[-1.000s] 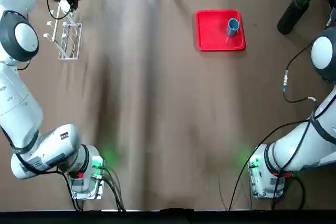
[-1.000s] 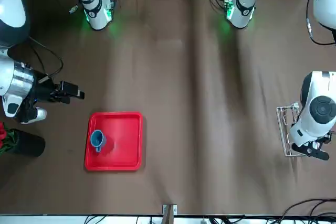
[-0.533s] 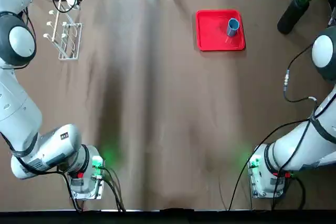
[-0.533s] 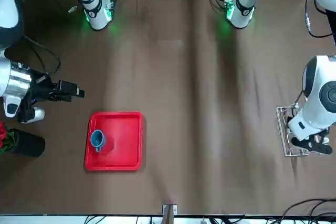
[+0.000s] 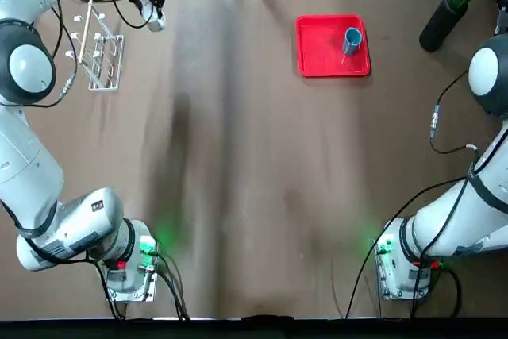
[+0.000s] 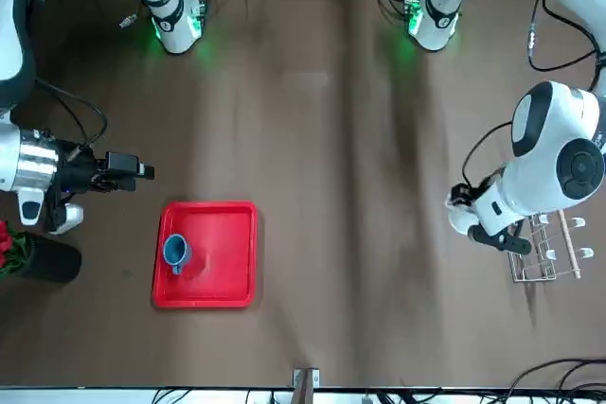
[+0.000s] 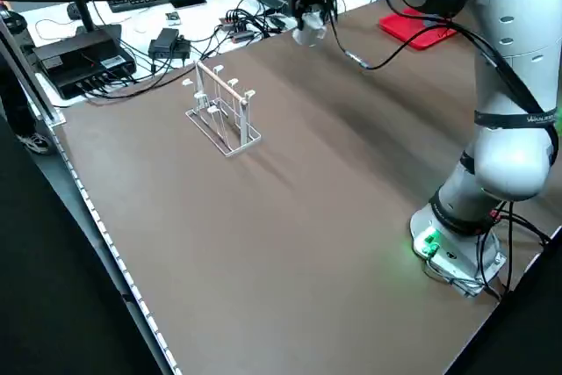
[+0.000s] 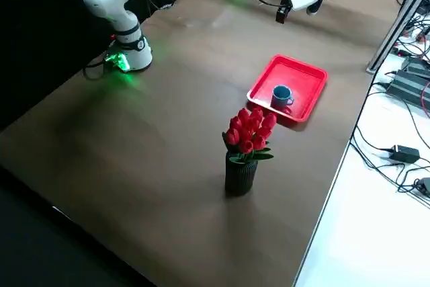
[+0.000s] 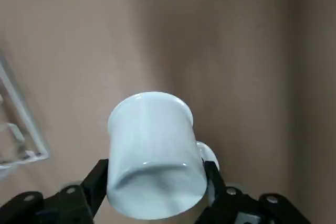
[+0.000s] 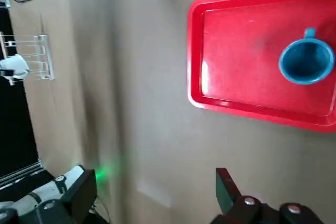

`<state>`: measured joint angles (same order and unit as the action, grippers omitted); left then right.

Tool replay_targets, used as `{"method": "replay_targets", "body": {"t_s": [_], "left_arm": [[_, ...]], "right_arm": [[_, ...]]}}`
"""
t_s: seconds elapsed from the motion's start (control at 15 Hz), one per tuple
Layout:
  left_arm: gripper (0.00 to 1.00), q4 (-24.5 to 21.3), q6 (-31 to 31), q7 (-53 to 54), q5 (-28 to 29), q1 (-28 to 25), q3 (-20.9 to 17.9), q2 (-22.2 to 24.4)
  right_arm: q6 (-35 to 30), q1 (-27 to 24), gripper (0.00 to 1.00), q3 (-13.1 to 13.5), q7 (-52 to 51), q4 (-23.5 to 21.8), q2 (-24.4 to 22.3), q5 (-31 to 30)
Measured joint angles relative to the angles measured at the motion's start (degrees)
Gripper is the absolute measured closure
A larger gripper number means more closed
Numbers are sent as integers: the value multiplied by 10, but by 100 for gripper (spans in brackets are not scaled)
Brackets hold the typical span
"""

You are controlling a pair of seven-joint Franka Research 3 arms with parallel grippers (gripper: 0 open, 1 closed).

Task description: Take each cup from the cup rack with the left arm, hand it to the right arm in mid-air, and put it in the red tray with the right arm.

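The left gripper (image 9: 155, 211) pinches the white cup (image 9: 155, 156) in the air just off the cup rack (image 5: 97, 57), toward 2 o'clock of it in the top view; the blue cup (image 5: 352, 40) already sits in the red tray (image 5: 321, 57). The hand-over seems to be the step in hand. Next, the right gripper (image 6: 131, 169), jaws spread beside the tray, must meet the cup mid-bench.

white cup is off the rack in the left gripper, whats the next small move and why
Probably carry the white cup further toward mid-table, held in the left gripper. It is already beside the cup rack, while the open right gripper waits near the red tray holding the blue cup.
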<state>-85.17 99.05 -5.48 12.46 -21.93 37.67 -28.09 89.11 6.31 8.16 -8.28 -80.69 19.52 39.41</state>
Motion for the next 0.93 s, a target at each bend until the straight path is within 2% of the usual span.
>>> {"method": "replay_targets", "body": {"t_s": [0.4,0.67,0.93], "left_arm": [[22,25,-20,-105,-217,0,10,2],[23,26,-24,-230,-305,2,11,1],[23,25,-25,-362,-366,16,12,-3]], "right_arm": [[-38,-1,0,0,0,0,11,67],[-83,-1,0,-1,-19,0,21,130],[-108,9,0,-5,-25,0,23,173]]}}
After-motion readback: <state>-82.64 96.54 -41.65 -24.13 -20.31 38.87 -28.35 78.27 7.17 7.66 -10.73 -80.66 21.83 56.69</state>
